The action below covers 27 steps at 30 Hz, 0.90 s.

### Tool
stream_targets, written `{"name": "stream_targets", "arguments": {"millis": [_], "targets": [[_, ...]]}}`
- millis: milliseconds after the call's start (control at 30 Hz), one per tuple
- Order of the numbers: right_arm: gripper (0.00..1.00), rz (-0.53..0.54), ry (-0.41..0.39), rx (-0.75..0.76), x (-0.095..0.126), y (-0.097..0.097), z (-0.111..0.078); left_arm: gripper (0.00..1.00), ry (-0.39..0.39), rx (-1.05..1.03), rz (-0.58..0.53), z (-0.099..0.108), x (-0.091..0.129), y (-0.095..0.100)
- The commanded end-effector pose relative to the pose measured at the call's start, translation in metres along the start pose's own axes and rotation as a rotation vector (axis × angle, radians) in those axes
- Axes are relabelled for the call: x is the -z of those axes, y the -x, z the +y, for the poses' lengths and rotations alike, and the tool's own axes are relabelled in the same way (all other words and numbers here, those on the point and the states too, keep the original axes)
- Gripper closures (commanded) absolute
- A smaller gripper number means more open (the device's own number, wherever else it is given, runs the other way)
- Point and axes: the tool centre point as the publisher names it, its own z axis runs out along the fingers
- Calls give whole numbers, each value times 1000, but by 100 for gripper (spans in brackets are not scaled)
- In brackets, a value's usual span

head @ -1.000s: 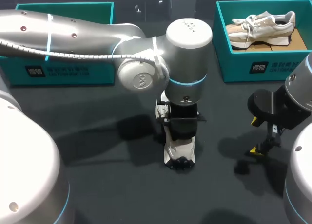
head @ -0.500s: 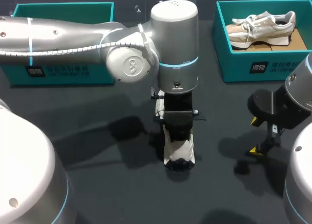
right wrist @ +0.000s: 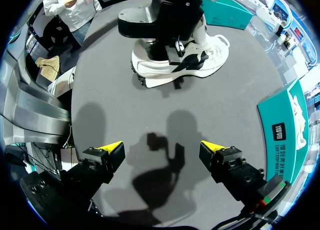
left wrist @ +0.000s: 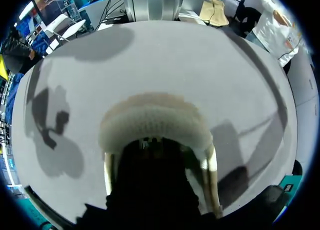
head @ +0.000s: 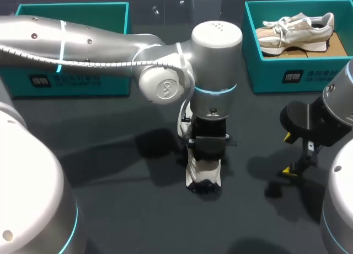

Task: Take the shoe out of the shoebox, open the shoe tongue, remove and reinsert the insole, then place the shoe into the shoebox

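Now | dark table (head: 127,210) | white shoe (head: 203,174) at centre | right claw (right wrist: 162,149) spread

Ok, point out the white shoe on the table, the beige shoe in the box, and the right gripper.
white shoe (head: 203,171), head view, on its toe cap.
beige shoe (head: 298,28), head view, on its side panel.
right gripper (right wrist: 162,149), right wrist view, midway between its open yellow tips.
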Motion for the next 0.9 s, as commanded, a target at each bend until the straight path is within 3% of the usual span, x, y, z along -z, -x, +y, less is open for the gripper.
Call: {"name": "stream_targets", "arguments": {"millis": [33, 167, 267, 467, 633, 767, 900], "targets": [[0, -4, 1, 1, 0, -2, -1, 100, 138, 39, 18, 21, -26, -9], [0, -4, 1, 1, 0, -2, -1, 100, 204, 72, 22, 37, -14, -14], [0, -4, 1, 1, 0, -2, -1, 100, 214, 72, -11, 36, 1, -13], [0, -4, 1, 1, 0, -2, -1, 100, 153, 27, -106, 13, 35, -8], [0, -4, 1, 1, 0, -2, -1, 100, 45, -12, -162, -5, 56, -1], [0, -4, 1, 1, 0, -2, -1, 100, -42, -26, -137, -13, 49, 8], [0, -4, 1, 1, 0, -2, -1, 100, -102, -22, -76, -20, 17, 20]]}}
